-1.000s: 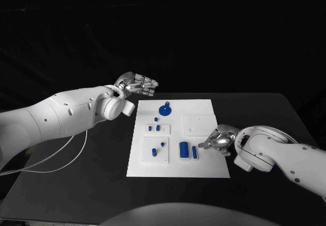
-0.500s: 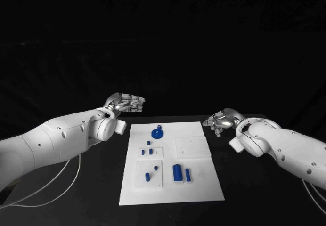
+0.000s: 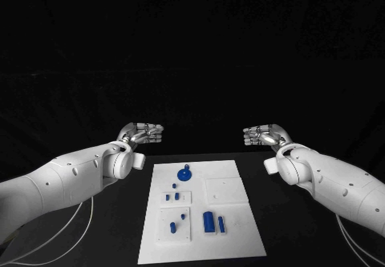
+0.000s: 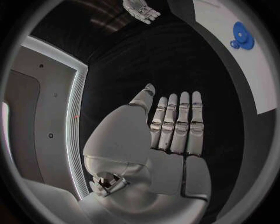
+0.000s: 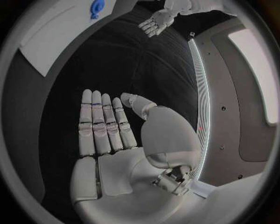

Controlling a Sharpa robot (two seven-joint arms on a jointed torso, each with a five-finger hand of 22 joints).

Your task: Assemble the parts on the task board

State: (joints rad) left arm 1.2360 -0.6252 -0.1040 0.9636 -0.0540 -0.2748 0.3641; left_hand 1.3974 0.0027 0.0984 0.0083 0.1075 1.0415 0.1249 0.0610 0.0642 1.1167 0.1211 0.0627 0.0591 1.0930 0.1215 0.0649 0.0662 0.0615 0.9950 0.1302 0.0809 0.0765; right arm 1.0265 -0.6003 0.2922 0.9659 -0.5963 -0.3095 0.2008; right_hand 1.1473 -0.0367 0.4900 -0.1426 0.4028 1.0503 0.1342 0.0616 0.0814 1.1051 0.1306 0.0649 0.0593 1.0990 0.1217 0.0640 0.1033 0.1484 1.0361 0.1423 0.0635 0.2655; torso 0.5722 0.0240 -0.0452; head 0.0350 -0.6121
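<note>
The white task board (image 3: 241, 233) lies in the middle of the black table. On it are a round blue disc with a small tab (image 3: 183, 175), three little blue pieces (image 3: 171, 196), two small pegs (image 3: 175, 222), a blue cylinder (image 3: 208, 221) and a narrow blue bar (image 3: 221, 224). My left hand (image 3: 143, 133) hangs raised beyond the board's far left corner, my right hand (image 3: 263, 135) beyond its far right corner. Both hold nothing. In the wrist views the left hand (image 4: 169, 140) and the right hand (image 5: 111, 135) are flat, fingers straight, palms bare. The board (image 4: 221, 28) (image 5: 58, 32) and the disc (image 4: 242, 36) (image 5: 97, 6) lie off to one side.
The board carries raised square plates, one of them (image 3: 225, 191) with nothing blue on it. Black table (image 3: 104, 245) spreads to both sides of the board. A white cable (image 3: 80, 217) hangs under my left arm. Each wrist view catches the other hand: the right (image 4: 142, 10), the left (image 5: 156, 21).
My right hand has moved away from the board's near right edge beside the blue bar and now hangs beyond its far end. The camera has shifted. The parts lie as before.
</note>
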